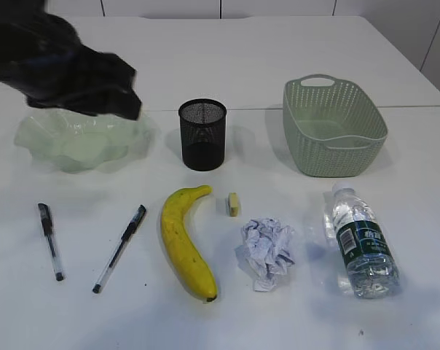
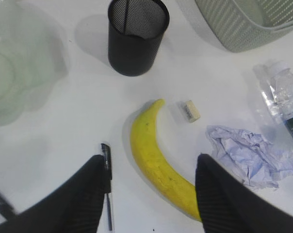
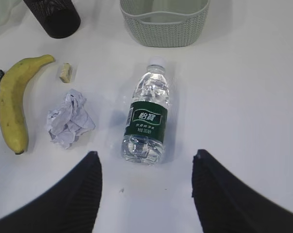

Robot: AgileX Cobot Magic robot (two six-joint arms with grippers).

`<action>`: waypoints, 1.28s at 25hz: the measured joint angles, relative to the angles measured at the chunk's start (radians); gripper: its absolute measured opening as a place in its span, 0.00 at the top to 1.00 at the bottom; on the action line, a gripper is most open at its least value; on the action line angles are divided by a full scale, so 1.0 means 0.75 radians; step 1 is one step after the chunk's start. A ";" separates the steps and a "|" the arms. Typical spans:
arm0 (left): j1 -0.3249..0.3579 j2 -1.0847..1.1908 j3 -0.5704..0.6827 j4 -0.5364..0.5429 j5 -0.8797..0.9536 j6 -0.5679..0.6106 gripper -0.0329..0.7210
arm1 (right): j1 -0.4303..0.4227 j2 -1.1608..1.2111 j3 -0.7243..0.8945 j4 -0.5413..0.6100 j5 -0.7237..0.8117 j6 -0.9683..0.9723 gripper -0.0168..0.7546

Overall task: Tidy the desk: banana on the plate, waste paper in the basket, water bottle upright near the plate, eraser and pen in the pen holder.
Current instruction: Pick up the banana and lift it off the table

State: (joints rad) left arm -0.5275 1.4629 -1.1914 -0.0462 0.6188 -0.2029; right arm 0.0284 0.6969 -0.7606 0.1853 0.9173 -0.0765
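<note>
While open, left end effector (image 2: 149, 194) above banana (image 2: 156, 155)

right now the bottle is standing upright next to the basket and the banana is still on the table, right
Not quite. The bottle is lying on its side, cap toward the basket, as the right wrist view shows. The banana is indeed still on the table.

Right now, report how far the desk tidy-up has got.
Done: nothing. In hand: nothing; left gripper open above the banana, right gripper open above the lying water bottle. Left: banana to plate, waste paper to basket, bottle upright near the plate, eraser and pens to pen holder.
</note>
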 joint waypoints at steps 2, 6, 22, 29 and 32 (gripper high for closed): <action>-0.056 0.116 -0.028 0.029 -0.006 -0.067 0.41 | 0.000 0.000 0.000 -0.003 0.000 0.000 0.40; -0.118 0.290 -0.072 0.046 -0.017 -0.200 0.41 | 0.000 0.000 0.000 -0.006 0.000 0.000 0.41; -0.126 0.607 -0.092 0.161 0.000 -0.609 0.41 | 0.000 0.000 0.000 -0.008 0.000 -0.001 0.41; -0.126 0.665 -0.139 0.161 0.000 -0.658 0.40 | 0.000 0.000 0.000 -0.008 0.000 -0.001 0.41; -0.126 0.675 -0.183 0.161 -0.002 -0.682 0.35 | 0.000 0.000 0.000 -0.008 0.002 -0.001 0.41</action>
State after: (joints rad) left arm -0.6219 1.9692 -1.3290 0.0744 0.6171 -0.7143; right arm 0.0284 0.6969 -0.7606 0.1796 0.9190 -0.0772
